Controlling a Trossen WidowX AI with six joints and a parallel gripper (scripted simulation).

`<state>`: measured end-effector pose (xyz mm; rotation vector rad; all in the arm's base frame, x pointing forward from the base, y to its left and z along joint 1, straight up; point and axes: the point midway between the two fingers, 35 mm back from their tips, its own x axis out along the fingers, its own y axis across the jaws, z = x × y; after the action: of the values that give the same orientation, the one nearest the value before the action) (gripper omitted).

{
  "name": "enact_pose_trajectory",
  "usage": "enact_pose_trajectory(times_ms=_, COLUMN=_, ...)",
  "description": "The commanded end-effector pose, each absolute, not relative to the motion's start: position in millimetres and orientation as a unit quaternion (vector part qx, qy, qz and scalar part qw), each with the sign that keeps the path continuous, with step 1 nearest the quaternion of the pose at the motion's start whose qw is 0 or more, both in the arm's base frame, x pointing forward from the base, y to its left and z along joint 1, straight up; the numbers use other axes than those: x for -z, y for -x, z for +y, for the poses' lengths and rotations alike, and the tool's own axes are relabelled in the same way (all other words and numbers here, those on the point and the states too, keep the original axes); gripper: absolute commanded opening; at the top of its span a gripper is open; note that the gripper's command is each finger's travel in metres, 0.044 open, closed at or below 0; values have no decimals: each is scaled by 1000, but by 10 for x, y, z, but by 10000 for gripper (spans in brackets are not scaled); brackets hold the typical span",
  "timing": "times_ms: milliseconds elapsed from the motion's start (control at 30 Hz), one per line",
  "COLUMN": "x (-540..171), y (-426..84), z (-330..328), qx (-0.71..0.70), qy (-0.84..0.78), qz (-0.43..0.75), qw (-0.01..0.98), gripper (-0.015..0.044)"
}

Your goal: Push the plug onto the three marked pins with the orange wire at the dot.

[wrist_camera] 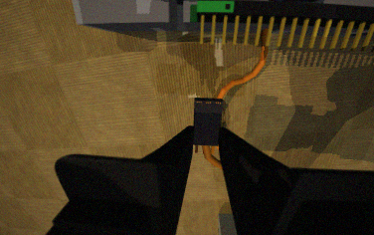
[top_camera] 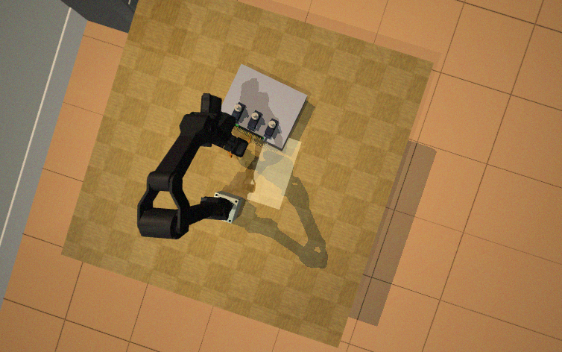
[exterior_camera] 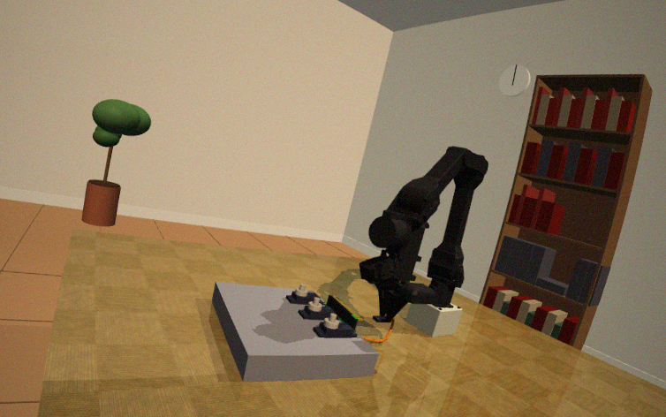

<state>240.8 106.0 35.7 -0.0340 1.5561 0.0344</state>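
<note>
My gripper (wrist_camera: 206,131) (exterior_camera: 382,318) is shut on the dark flat plug (wrist_camera: 208,119). In the wrist view the plug's end with three small holes faces the row of metal pins (wrist_camera: 225,30), with a gap between; it stands below the leftmost pins. The plug looks roughly square to the row; its height against the pins is unclear. A green band (wrist_camera: 209,6) with a dark dot sits above the leftmost pins. The orange lead (wrist_camera: 244,81) (exterior_camera: 377,339) leaves the plug's near end and loops toward the pins. Wire order is unclear. The grey holder (top_camera: 277,91) (exterior_camera: 294,365) carries three servos (top_camera: 255,116).
The wooden table (top_camera: 352,165) (exterior_camera: 147,255) bears the holder and the arm's pale base (top_camera: 235,209) (exterior_camera: 432,322). The lead lies close by the pins, to the right of the plug in the wrist view. Arm shadows fall on the table.
</note>
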Motion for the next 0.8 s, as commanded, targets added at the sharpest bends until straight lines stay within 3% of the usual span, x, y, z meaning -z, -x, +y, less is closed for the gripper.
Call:
enact_pose_trajectory(times_ms=0, x=-360, y=-2550, z=1059, qx=-17, qy=14, qz=701, qw=713, gripper=0)
enact_pose_trajectory(times_ms=767, x=-369, y=-2716, z=1080, qx=-17, qy=14, qz=701, qw=713, gripper=0)
